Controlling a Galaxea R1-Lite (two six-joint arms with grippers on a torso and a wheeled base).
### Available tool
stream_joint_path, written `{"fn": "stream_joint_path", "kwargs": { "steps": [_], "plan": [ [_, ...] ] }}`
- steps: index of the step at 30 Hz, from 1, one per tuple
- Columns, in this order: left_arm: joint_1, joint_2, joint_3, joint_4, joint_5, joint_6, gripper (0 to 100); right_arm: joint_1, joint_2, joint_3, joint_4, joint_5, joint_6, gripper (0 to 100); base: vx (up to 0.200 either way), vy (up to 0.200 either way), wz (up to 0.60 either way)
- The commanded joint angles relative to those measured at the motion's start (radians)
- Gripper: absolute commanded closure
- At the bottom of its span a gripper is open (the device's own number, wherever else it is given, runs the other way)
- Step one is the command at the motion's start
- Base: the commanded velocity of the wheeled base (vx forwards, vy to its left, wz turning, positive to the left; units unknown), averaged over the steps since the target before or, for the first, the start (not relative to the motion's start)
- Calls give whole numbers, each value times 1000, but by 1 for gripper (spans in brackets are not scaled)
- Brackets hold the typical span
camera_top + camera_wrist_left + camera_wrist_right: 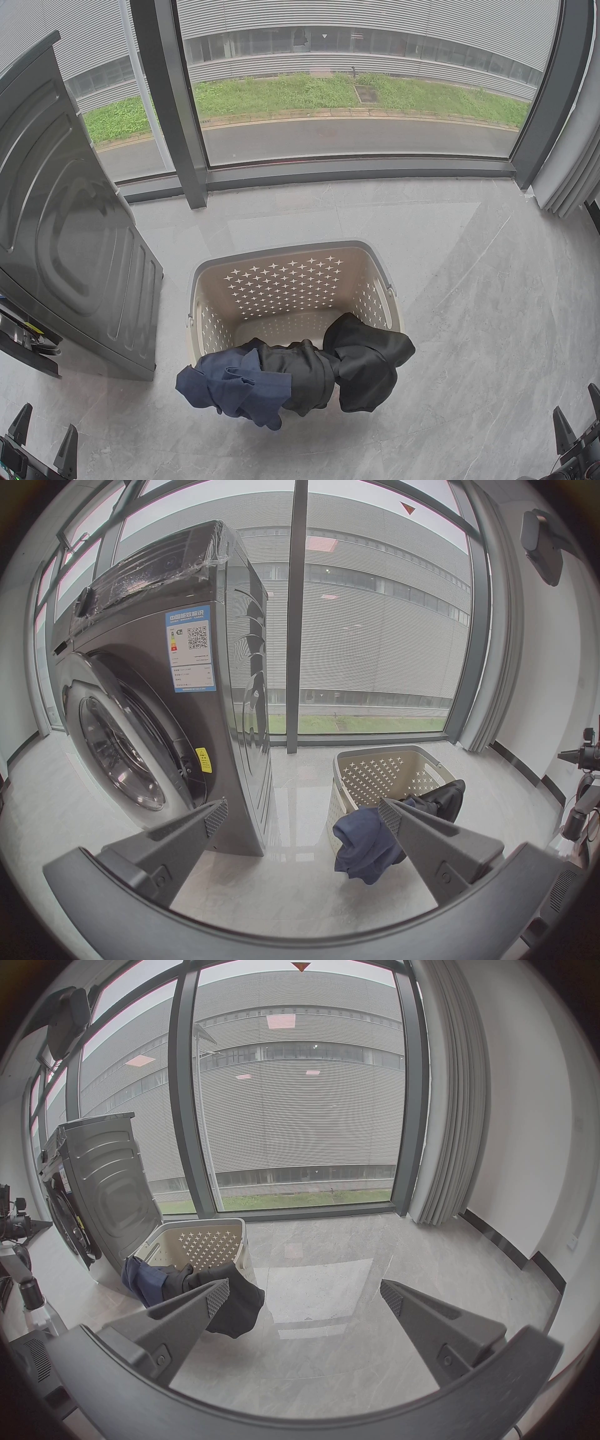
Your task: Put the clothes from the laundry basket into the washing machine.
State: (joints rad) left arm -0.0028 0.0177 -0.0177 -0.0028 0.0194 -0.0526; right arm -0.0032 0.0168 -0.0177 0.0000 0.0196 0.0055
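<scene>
Well, the laundry basket (pixel 287 284) sits on the grey floor (pixel 487 300) in front of the big window (pixel 356 81), its pale perforated walls bare on the far side. The clothes are bunched at its near rim and spill over the edge: a dark blue garment (pixel 234 384) hangs down on the robot's left, and a black garment (pixel 365 362) lies just beside it on the right, the two touching in the middle.

The washing machine (pixel 69 237) stands near the basket, to the left, with its dark grey side panel facing it. From the left wrist view its round door (pixel 119 749) looks swung ajar, though the angle makes that hard to judge.

Both arms are low and well apart from the basket. The left gripper (pixel 300 805) has its fingers (pixel 187 836) spread wide with nothing between them. The right gripper (pixel 303 1285) is the same, fingers (pixel 431 1322) parted and empty, over bare floor with a pale curtain (pixel 453 1116) beyond it.
</scene>
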Motion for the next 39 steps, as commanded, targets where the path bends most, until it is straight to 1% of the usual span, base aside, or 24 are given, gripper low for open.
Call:
{"fn": "stream_joint_path", "kwargs": {
  "steps": [1,4,11,16,22,28,31,37,39],
  "plan": [
    [0,-10,16,0,1,-1,0,0,-17,18,0,0,-1,0,0,0,0],
    [0,-10,16,0,1,-1,0,0,-17,18,-2,0,-1,0,0,0,0],
    [0,-10,16,0,1,-1,0,0,-17,18,0,0,-1,0,200,0,0],
    [0,-10,16,0,1,-1,0,0,-17,18,0,0,-1,0,0,0,0],
    [0,-10,16,0,1,-1,0,0,-17,18,0,0,-1,0,200,0,0],
    [0,-10,16,0,2,-1,0,0,-17,18,0,0,-1,0,0,0,0],
    [0,-10,16,0,1,-1,0,0,-17,18,0,0,-1,0,200,0,0],
    [0,-10,16,0,1,-1,0,0,-17,18,0,0,-1,0,0,0,0],
    [0,-10,16,0,1,-1,0,0,-17,18,-2,0,-1,0,200,0,0]
  ]
}}
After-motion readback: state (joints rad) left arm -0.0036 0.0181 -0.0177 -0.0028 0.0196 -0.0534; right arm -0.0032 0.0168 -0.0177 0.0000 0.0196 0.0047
